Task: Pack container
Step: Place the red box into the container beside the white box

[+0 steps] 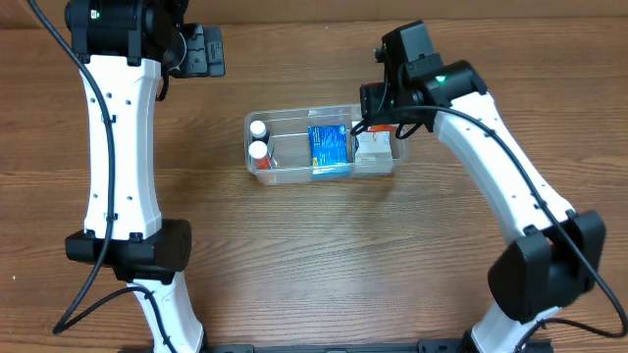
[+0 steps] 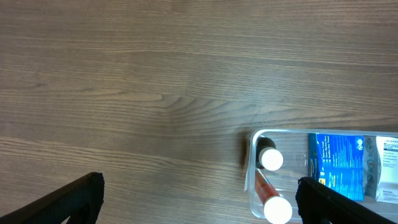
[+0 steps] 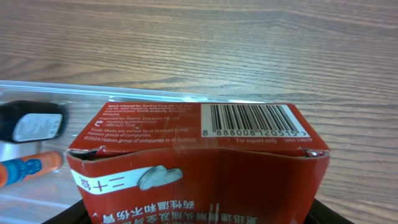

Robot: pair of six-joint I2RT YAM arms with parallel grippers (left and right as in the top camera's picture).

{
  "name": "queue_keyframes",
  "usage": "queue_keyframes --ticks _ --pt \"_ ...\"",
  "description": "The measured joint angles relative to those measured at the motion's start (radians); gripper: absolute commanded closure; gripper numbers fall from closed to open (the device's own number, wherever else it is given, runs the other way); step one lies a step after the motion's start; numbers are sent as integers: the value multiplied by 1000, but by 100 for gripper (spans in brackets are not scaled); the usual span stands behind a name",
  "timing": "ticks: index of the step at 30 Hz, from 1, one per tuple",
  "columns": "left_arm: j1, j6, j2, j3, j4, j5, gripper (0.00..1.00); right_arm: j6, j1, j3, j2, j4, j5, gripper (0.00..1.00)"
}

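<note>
The clear plastic container (image 1: 294,177) lies mid-table. It holds two white-capped bottles (image 1: 258,140) at its left end and a blue box (image 1: 330,149) in the middle. My right gripper (image 1: 378,126) is shut on a red box (image 1: 374,147) at the container's right end. In the right wrist view the red box (image 3: 199,143) with its barcode fills the frame, with the container's rim (image 3: 37,90) behind it. My left gripper (image 1: 201,49) is open and empty, off at the table's far left. In the left wrist view the container (image 2: 252,162) shows at lower right, between the wide-open jaws (image 2: 199,199).
Bare brown wooden tabletop (image 1: 324,265) lies all around the container. The right wrist view also shows a dark bottle (image 3: 31,121) and an orange tube (image 3: 28,168) lying inside the container at left.
</note>
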State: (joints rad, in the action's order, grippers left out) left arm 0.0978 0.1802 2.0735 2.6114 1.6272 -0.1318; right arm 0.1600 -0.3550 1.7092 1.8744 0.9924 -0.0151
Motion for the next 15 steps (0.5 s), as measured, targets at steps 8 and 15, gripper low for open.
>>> queue_keyframes --ticks 8,15 --pt "0 0 0 0 0 0 0 -5 0 0 113 5 27 29" --pt "0 0 0 0 0 0 0 -4 0 0 128 56 44 18"
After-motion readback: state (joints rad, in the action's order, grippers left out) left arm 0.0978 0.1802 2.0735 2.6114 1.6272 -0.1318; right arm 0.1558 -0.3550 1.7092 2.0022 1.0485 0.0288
